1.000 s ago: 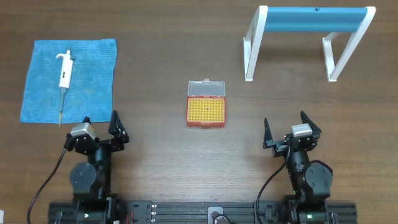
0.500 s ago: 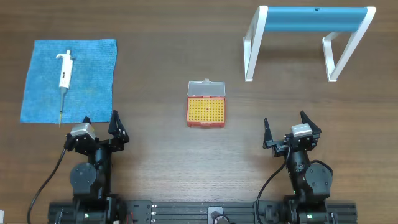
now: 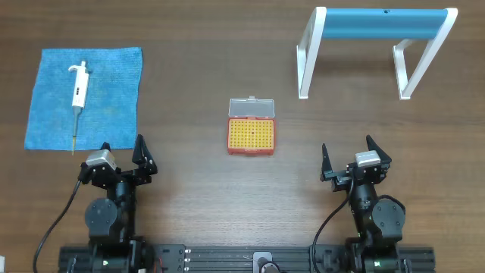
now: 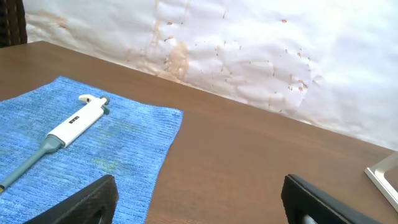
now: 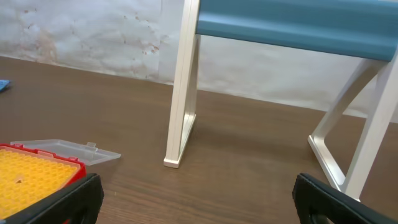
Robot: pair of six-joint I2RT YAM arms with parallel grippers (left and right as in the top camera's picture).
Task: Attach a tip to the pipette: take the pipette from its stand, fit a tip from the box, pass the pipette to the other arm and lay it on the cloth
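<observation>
Top view: one pipette (image 3: 79,89) (one cloth (image 3: 115,95))

The top view looks straight down on the whole table (image 3: 197,68), while low wrist views face forward, sharing its cloth (image 4: 134,140) and stand (image 5: 185,93).

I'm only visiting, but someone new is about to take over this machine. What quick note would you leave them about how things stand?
Left gripper: open, holding nothing, near its base.
Right gripper: open, holding nothing, near its base.
The pipette lies on the blue cloth, apparently with a tip fitted. The tip box sits open mid-table, the stand at the far right.
Done: seemingly every step.
Left: nothing obvious; perhaps check the tip.
</observation>
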